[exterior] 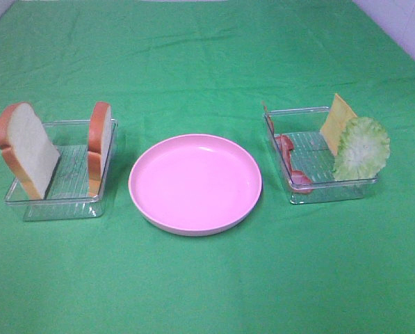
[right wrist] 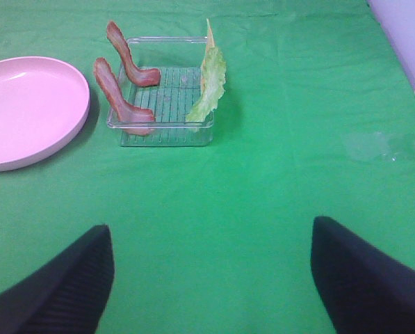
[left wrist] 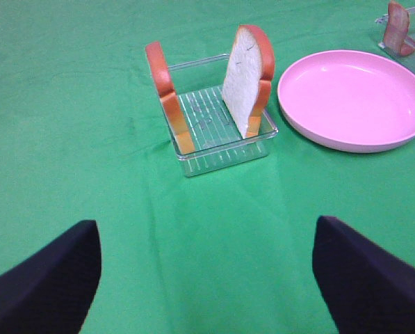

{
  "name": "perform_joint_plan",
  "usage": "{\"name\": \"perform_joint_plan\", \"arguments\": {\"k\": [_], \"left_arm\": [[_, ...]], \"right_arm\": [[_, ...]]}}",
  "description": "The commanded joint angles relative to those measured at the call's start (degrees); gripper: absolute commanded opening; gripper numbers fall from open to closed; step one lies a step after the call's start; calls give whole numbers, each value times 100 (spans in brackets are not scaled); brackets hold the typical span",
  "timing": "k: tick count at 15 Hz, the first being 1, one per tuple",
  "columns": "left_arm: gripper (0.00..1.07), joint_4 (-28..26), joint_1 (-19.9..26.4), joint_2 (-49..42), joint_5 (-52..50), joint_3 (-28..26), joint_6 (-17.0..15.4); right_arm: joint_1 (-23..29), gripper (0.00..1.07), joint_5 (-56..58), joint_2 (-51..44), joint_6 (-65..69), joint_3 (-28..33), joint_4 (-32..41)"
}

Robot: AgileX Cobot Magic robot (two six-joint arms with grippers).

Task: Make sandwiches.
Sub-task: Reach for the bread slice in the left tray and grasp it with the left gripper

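Note:
No stacked sandwich shows; the parts stand apart in two clear trays. Two bread slices (exterior: 26, 149) (exterior: 99, 142) stand upright in the left tray (exterior: 71, 191); they also show in the left wrist view (left wrist: 247, 80). The right tray (exterior: 332, 189) holds a yellow cheese square (exterior: 337, 122), green lettuce (exterior: 362, 147) and bacon strips (exterior: 285, 147). The right wrist view shows the bacon (right wrist: 120, 97) and lettuce (right wrist: 208, 87). My left gripper (left wrist: 207, 278) is open and empty, well short of the bread tray. My right gripper (right wrist: 210, 278) is open and empty, well short of the fillings tray.
A round pink plate (exterior: 194, 182) with nothing on it sits between the two trays on the green cloth (exterior: 207, 69). Neither arm shows in the exterior high view. A pale wall edge (exterior: 402, 28) runs along the far right.

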Motion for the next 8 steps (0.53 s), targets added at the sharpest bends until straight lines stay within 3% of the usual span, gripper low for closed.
{"name": "perform_joint_plan", "arguments": {"k": [1,4,8], "left_arm": [[79,-367,11,17,-630,-166,-86],[76,-842,11,854,-1908,-498,-97],[76,-859,11,2939,-1891,-1335,-92]], "right_arm": [[-34,75,-57,-86,-74,6,11],[-34,75,-57,-86,-74,6,11],[-34,75,-57,-86,-74,6,11]]}}
